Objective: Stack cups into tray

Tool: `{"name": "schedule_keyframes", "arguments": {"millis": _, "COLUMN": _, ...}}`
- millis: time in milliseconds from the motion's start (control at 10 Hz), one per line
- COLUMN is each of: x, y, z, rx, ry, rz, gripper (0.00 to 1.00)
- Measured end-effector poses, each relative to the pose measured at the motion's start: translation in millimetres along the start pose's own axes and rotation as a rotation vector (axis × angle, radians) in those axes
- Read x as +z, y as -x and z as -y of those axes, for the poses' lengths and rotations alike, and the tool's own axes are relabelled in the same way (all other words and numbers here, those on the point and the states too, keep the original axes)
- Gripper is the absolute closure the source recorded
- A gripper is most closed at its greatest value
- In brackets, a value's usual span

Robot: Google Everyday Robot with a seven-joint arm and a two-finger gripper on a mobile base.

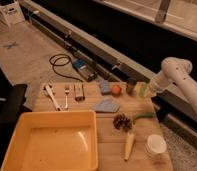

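The yellow tray [52, 114] sits at the front left of the wooden table and holds no cups. The pale green cup [143, 90] is beside the dark brown cup [131, 87] at the table's far right edge. The wider white cup [155, 146] stands at the front right corner. My gripper [150, 90] comes in from the right on the white arm and sits right at the green cup, partly covering its right side. I cannot tell whether it touches the cup.
An orange ball [116, 89] and a blue sponge [105, 87] lie left of the brown cup. A blue cloth [107, 105], pine cone [122, 121], green bean [143, 116] and pale carrot [128, 145] lie mid-table. A fork [67, 95] and other utensils lie at the far left.
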Motion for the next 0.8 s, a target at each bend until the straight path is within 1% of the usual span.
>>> {"name": "schedule_keyframes", "arguments": {"millis": 100, "x": -13, "y": 6, "z": 3, "rx": -0.004, "ry": -0.029, "rz": 0.018, "gripper": 1.0}}
{"name": "schedule_keyframes", "arguments": {"millis": 200, "x": -33, "y": 19, "z": 9, "rx": -0.016, "ry": -0.081, "rz": 0.048, "gripper": 1.0}}
{"name": "schedule_keyframes", "arguments": {"millis": 300, "x": -40, "y": 28, "z": 13, "rx": -0.029, "ry": -0.105, "rz": 0.062, "gripper": 1.0}}
{"name": "schedule_keyframes", "arguments": {"millis": 400, "x": -43, "y": 40, "z": 17, "rx": -0.046, "ry": -0.124, "rz": 0.076, "gripper": 1.0}}
{"name": "schedule_keyframes", "arguments": {"millis": 600, "x": -40, "y": 68, "z": 26, "rx": -0.08, "ry": -0.155, "rz": 0.094, "gripper": 1.0}}
{"name": "schedule_keyframes", "arguments": {"millis": 800, "x": -32, "y": 84, "z": 33, "rx": -0.101, "ry": -0.17, "rz": 0.084, "gripper": 1.0}}
